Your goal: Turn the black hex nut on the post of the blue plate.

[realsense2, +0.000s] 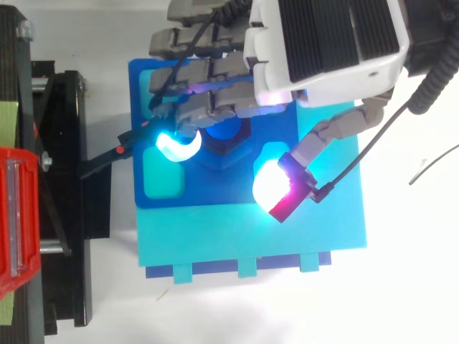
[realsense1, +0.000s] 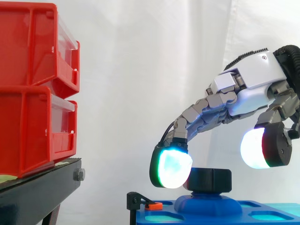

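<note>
The robot hand [realsense1: 253, 89] reaches in from the right, spread wide and holding nothing. The black hex nut [realsense1: 209, 179] sits on the raised blue post [realsense1: 208, 202] of the blue plastic plate [realsense2: 215, 192], between a glowing fingertip [realsense1: 173, 169] close against its left edge and the thumb pad [realsense1: 255, 149], which hangs clear above and to its right. From above, the fingers cover only part of the nut. A black clamp with an orange tip [realsense2: 107, 161] grips the plate's left edge. The stacked red plastic bins [realsense1: 33, 84] on their black stand [realsense1: 37, 192] stand well apart, leaving open room.
</note>
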{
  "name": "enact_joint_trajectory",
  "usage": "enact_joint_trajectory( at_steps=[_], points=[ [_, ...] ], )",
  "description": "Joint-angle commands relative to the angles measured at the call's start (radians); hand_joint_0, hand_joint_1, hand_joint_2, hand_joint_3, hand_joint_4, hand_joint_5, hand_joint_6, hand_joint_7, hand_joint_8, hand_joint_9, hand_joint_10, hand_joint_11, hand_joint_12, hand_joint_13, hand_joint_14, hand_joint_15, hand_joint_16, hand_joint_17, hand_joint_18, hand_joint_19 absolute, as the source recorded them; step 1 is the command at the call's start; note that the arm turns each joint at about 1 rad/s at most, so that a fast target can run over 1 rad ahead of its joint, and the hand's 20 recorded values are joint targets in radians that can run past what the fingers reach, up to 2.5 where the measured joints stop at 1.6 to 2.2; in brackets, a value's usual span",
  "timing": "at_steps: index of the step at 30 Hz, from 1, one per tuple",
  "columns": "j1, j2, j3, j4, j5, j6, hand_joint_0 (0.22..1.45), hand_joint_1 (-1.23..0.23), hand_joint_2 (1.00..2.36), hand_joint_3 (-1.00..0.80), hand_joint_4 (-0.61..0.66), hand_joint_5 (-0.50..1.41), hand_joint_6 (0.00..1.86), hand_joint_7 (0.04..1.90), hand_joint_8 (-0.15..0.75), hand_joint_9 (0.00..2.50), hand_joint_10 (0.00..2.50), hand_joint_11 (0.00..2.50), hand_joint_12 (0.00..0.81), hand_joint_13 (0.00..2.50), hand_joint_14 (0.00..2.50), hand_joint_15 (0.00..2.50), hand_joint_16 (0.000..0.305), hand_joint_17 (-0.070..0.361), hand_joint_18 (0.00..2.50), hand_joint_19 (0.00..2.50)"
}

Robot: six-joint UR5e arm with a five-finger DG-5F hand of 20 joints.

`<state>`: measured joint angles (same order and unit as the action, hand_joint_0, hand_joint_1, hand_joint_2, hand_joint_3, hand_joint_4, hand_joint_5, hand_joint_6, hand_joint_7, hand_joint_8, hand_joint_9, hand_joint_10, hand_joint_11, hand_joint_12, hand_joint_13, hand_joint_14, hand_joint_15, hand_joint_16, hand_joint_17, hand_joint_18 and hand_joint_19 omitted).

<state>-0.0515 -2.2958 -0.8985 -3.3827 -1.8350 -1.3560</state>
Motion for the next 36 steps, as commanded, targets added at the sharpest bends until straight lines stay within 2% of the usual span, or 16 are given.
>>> enact_joint_trajectory(
  at_steps=[1, 11, 16, 25, 36],
  points=[
    [0.009, -0.001, -0.002, 0.005, 0.003, 0.002, 0.44, -0.56, 1.00, -0.50, 0.14, -0.21, 0.50, 0.73, 0.186, 0.29, 0.00, 0.00, 0.312, 0.18, 0.00, 0.06, 0.047, 0.105, 0.00, 0.13],
    [0.016, -0.008, -0.002, 0.042, 0.008, 0.002, 0.44, -0.56, 1.00, -0.50, 0.14, -0.21, 0.50, 0.74, 0.185, 0.29, 0.00, 0.00, 0.314, 0.20, 0.00, 0.07, 0.047, 0.106, 0.00, 0.13],
    [0.007, -0.027, 0.001, 0.059, -0.009, 0.002, 0.44, -0.56, 1.00, -0.50, 0.15, -0.21, 0.50, 0.74, 0.185, 0.29, 0.00, 0.00, 0.314, 0.20, 0.00, 0.07, 0.047, 0.106, 0.00, 0.13],
    [-0.001, -0.027, 0.001, 0.055, -0.018, 0.000, 0.44, -0.57, 1.00, -0.50, 0.14, -0.21, 0.50, 0.74, 0.185, 0.28, 0.00, 0.00, 0.312, 0.20, 0.00, 0.08, 0.047, 0.106, 0.00, 0.14],
    [-0.018, -0.027, 0.009, 0.042, -0.039, -0.008, 0.44, -0.56, 1.00, -0.50, 0.14, -0.21, 0.50, 0.74, 0.186, 0.29, 0.00, 0.00, 0.315, 0.20, 0.00, 0.07, 0.047, 0.107, 0.00, 0.14]
  ],
)
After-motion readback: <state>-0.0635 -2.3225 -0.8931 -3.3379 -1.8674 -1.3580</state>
